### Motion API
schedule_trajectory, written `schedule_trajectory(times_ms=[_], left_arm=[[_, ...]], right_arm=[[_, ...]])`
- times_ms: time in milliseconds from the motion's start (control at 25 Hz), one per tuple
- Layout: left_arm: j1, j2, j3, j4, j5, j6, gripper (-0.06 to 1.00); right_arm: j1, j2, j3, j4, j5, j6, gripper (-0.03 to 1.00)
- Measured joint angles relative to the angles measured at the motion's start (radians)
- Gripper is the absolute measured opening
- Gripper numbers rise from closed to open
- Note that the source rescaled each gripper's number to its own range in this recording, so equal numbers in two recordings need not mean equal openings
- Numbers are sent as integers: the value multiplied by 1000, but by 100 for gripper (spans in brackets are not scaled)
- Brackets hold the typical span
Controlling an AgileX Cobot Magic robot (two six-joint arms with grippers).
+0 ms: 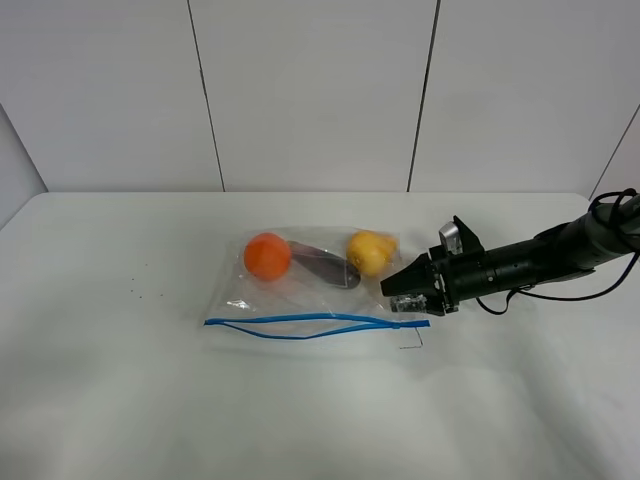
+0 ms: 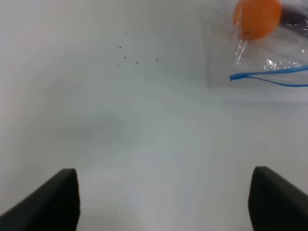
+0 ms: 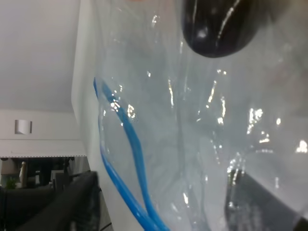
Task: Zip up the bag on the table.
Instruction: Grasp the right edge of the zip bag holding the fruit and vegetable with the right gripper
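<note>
The clear bag [image 1: 300, 295] lies flat on the white table [image 1: 120, 390], with an orange ball [image 1: 267, 256], a dark purple item [image 1: 326, 266] and a yellow item [image 1: 368, 252] inside. Its blue zipper strip [image 1: 310, 321] runs along the near edge, its two halves parted in the middle. My right gripper [image 1: 404, 293] sits at the bag's right end, just above the zipper's end. In the right wrist view its fingers [image 3: 79, 199] stand apart with the crinkly plastic and the blue strip [image 3: 130, 144] between them. My left gripper [image 2: 163, 202] is open over bare table, left of the bag's corner [image 2: 269, 53].
A few tiny dark specks [image 1: 140, 292] mark the table left of the bag. The right arm [image 1: 540, 255] and its cable stretch in from the right edge. A panelled white wall [image 1: 310, 90] stands behind the table.
</note>
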Motion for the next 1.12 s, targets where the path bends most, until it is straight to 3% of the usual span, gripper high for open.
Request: schedule_trajectory(times_ms=[240, 520, 800, 1120], left_arm=[[0, 0, 0, 0, 0, 0, 73], [0, 0, 0, 0, 0, 0, 73], [0, 0, 0, 0, 0, 0, 73], [0, 0, 0, 0, 0, 0, 73]], right_arm=[[0, 0, 0, -7, 0, 0, 43], [0, 0, 0, -18, 0, 0, 40], [0, 0, 0, -20, 0, 2, 18], [0, 0, 0, -20, 0, 3, 4]])
